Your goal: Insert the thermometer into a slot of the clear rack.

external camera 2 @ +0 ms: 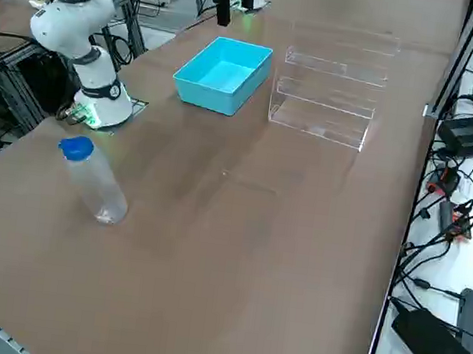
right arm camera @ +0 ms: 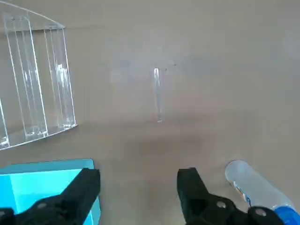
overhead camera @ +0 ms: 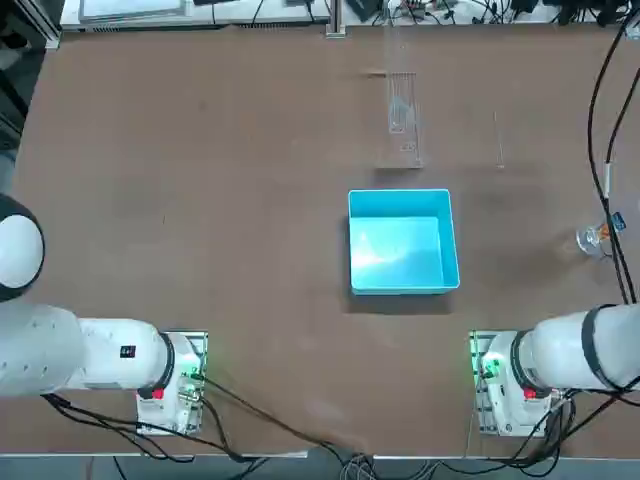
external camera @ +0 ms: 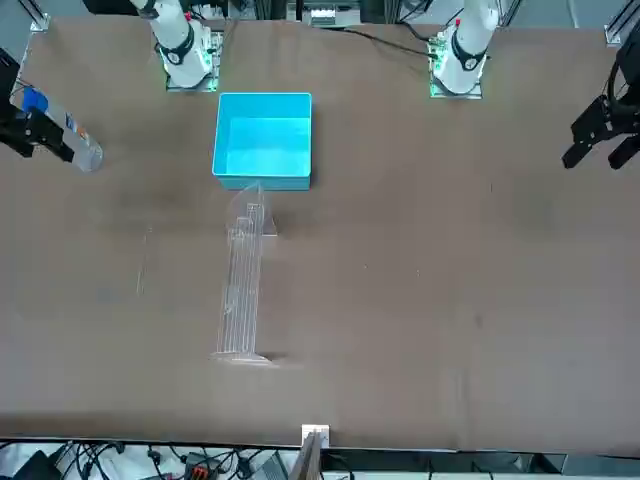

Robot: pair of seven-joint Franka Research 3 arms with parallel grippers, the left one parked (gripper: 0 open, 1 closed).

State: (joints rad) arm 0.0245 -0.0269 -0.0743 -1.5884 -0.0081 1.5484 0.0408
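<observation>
Thermometer [right arm camera: 157, 95] lies on table beside clear rack [right arm camera: 35, 79]; right claw [right arm camera: 139, 187] open, empty; no readable labels.

Brown table [overhead camera: 200, 200] edged by tangled cables [external camera 2: 437, 228] and equipment.

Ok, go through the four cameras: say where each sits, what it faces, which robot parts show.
Top: overhead; blue box, both arm bases.
Front: across the table, facing the robot; clear rack, both bases.
Right side: raised, diagonal; bottle, right arm.
Right wrist: right gripper open above thermometer.
All four show rack and box.
</observation>
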